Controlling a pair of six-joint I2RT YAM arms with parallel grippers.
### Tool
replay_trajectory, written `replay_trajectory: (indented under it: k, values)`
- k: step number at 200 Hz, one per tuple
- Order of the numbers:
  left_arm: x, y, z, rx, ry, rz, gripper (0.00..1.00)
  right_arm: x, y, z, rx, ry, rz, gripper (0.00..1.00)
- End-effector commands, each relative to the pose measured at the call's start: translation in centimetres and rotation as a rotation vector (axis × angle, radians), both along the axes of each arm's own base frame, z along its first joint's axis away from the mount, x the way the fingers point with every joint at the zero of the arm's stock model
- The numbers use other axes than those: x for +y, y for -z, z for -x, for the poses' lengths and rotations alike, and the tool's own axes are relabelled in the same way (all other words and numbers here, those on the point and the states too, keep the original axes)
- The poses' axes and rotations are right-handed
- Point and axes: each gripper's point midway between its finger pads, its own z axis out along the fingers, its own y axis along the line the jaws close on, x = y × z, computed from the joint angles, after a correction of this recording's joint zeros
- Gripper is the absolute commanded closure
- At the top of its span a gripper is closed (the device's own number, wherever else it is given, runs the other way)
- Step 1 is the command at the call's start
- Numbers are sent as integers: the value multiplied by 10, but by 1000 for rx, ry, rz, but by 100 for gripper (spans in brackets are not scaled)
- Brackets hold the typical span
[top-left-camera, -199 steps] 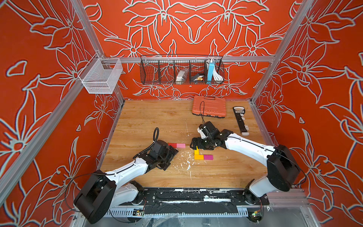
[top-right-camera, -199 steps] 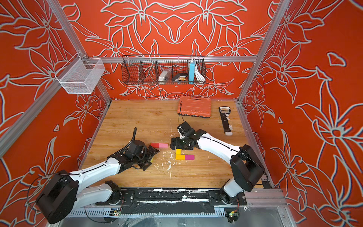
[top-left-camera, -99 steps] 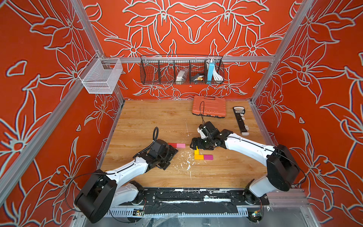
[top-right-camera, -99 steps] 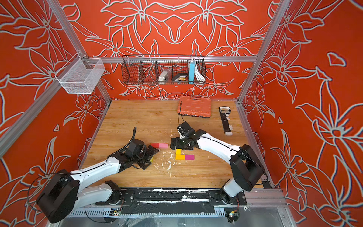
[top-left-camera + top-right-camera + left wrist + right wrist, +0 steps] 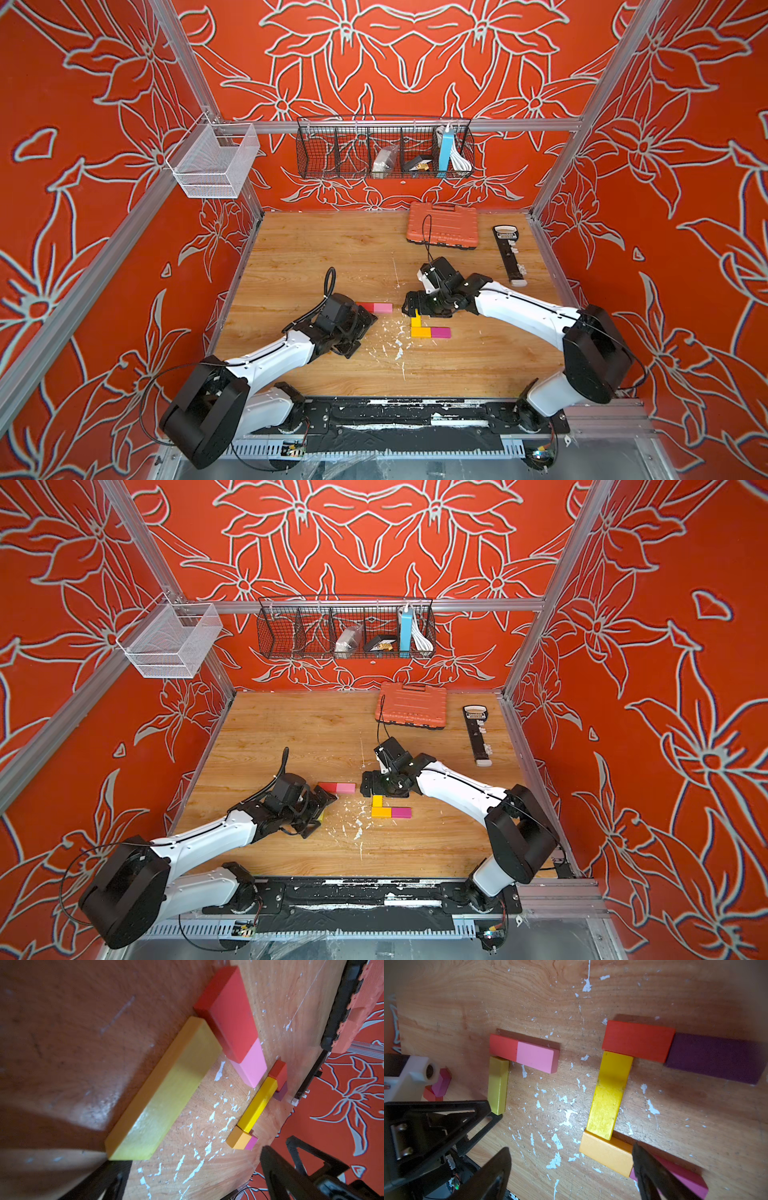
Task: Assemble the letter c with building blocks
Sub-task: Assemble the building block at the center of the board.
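holding nothing in the right gripper, jaws spread wide, mid-frame over a yellow bar between red block and orange block, purple block and magenta block at their ends. likewise empty and spread in the left gripper, left of centre, beside a red-pink pair and second yellow bar.

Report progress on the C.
Done: red block, purple block, yellow bar, orange block and magenta block form one complete C. In hand: nothing; left gripper and right gripper stand open. Left to do: the red-pink row and second yellow bar lack a third side.
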Motion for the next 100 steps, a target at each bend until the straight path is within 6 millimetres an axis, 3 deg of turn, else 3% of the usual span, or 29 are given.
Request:
replay_trajectory:
  k: [1,100]
  values:
    - [3,1,-2,9,-4,-17,2,0,-4,-6,-9,6,8,7]
    - [2,1,-3,11,-2,-13,2,0,-2,-6,-5,7,10,7]
